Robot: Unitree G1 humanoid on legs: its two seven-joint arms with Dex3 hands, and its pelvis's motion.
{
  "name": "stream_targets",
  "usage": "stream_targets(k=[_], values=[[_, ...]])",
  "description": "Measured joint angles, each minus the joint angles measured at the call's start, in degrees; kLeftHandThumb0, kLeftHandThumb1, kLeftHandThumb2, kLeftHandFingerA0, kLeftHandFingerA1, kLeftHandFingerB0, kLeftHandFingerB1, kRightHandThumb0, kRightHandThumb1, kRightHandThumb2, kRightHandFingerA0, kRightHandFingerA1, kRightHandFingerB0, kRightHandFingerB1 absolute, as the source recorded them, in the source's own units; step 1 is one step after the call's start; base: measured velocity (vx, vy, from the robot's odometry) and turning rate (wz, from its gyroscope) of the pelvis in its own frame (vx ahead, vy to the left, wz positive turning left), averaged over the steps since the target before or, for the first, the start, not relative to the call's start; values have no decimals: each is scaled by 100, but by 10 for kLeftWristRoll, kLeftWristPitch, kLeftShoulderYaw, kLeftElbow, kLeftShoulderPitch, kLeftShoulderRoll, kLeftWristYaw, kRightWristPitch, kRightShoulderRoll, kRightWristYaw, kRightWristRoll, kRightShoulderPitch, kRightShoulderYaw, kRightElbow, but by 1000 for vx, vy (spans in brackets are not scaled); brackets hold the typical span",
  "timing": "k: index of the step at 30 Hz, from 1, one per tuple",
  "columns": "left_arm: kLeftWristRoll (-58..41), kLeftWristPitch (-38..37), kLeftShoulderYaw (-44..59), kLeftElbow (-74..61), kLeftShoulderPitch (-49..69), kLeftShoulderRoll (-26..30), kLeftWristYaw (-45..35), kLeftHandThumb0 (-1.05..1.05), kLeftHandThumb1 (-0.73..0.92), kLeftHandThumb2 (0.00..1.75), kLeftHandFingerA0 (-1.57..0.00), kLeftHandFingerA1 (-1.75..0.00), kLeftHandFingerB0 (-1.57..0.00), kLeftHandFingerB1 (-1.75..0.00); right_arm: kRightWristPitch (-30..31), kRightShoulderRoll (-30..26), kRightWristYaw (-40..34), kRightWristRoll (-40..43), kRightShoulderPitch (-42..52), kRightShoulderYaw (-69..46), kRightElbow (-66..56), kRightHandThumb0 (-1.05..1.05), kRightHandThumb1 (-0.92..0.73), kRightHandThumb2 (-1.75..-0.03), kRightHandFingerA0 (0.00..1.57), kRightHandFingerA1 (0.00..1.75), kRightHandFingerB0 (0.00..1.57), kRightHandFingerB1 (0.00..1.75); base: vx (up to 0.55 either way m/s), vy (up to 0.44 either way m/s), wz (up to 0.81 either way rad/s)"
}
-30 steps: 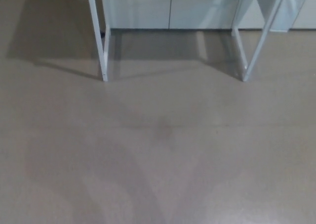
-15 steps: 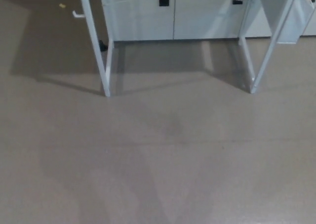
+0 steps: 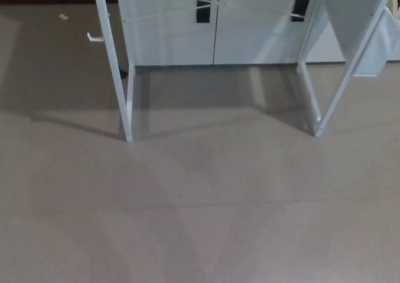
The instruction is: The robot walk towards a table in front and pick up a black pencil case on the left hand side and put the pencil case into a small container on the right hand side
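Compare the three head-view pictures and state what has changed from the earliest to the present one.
The whole picture has shifted: the white table legs and the cabinet behind them sit lower in the frame, so the camera moved, not the things. Nothing was taken hold of or let go; neither hand shows. The floor looks unchanged.

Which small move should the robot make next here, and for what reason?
Probably one step forward, toward the table. Only its left leg and right leg show, with bare floor in front of them. The table top, the pencil case and the container are out of view, and neither hand shows, so reaching seems premature.
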Motion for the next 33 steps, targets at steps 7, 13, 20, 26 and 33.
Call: stream_targets(k=[7,13,20,26,33], values=[[1,-2,-3,3,7,1,0,-16,41,86,-24,-55,-13,-49,-1,0,1,0,-2,2,17,-34,-56,-57,45,41,39,36,169,-27,9],[2,-3,-5,4,-1,0,0,-14,41,86,-25,-56,-13,-49,-4,-6,-1,-2,-3,6,10,-33,-57,-57,45,41,39,36,229,2,4],[3,-5,-6,6,3,-2,0,-15,41,86,-25,-56,-13,-49,-9,-7,-1,-2,-5,7,22,-35,-57,-57,45,41,40,36,181,15,-10],[4,-6,-6,6,0,2,0,-14,41,86,-24,-56,-12,-49,-14,-4,-1,-2,-7,12,24,-36,-57,-57,47,41,40,36,257,142,-6],[3,-6,-3,4,1,3,0,-15,40,86,-26,-56,-13,-49,-17,-4,-1,-4,-1,18,15,-35,-57,-58,47,42,41,37,227,47,8]])
